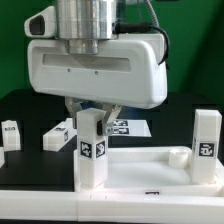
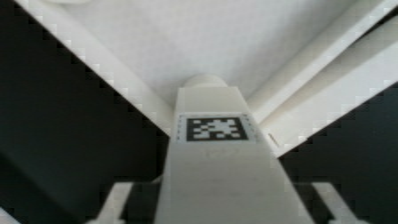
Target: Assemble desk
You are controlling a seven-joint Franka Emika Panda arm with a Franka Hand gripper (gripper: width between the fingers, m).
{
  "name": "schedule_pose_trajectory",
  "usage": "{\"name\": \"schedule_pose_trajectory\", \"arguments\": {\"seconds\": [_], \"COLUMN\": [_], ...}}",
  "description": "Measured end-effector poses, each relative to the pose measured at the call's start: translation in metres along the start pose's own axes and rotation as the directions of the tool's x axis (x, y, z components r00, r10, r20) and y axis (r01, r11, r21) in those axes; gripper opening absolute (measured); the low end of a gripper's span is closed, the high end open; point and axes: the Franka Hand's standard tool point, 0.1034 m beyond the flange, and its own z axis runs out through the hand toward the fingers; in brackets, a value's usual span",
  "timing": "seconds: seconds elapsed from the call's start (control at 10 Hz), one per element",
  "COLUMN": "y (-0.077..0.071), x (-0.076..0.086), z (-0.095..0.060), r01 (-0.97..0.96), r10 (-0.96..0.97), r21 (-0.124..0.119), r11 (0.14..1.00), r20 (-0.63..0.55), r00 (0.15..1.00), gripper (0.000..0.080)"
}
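— Green backdrop [image 1: 10,50] behind, black tabletop [image 1: 25,108] below: what does the exterior view give you that your wrist view does not?

— The whole layout. I see my gripper [image 1: 91,112] hanging under its broad white housing [image 1: 95,65], pinching the top of an upright leg [image 1: 92,168] from both sides. That leg stands at the corner of the white desk tray [image 1: 150,178] on the exterior view's left. A second leg [image 1: 207,135] stands upright on the tray at the exterior view's right, well apart from mine. On the black tabletop lie the nearer loose leg [image 1: 60,135], close to mine, and the farther loose leg [image 1: 9,133] at the frame's edge. The marker board [image 1: 130,127] lies flat behind them.

— And the wrist view?

— It looks straight down the upright leg [image 2: 224,170]. Its tag [image 2: 217,128] sits in the middle, larger than from outside, and the leg's far end points just where two rims of the white desk tray [image 2: 178,40] meet. My fingers [image 2: 121,205] show only as pale strips on either side of the leg, so I judge the pinch from the exterior view. The other legs and the marker board are seen only from outside.

— Is the leg's foot seated in the tray?

— I cannot tell from either view.
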Motion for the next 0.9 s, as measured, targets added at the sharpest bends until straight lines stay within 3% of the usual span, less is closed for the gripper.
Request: {"name": "schedule_pose_trajectory", "arguments": {"seconds": [0.2, 0.6, 0.8, 0.9], "y": [-0.001, -0.0022, -0.0024, -0.0026], "x": [-0.001, -0.0021, -0.0021, -0.0022], "z": [0.0004, 0.0006, 0.0007, 0.0007], "r01": [-0.207, -0.52, -0.538, -0.525], "r10": [0.207, 0.52, 0.538, 0.525], "r21": [-0.001, 0.002, 0.003, 0.003], "r11": [0.978, 0.854, 0.843, 0.851], "r20": [0.0, 0.007, 0.007, 0.007], "r00": [0.978, 0.854, 0.843, 0.851], "gripper": [0.029, 0.029, 0.029, 0.0332]}}
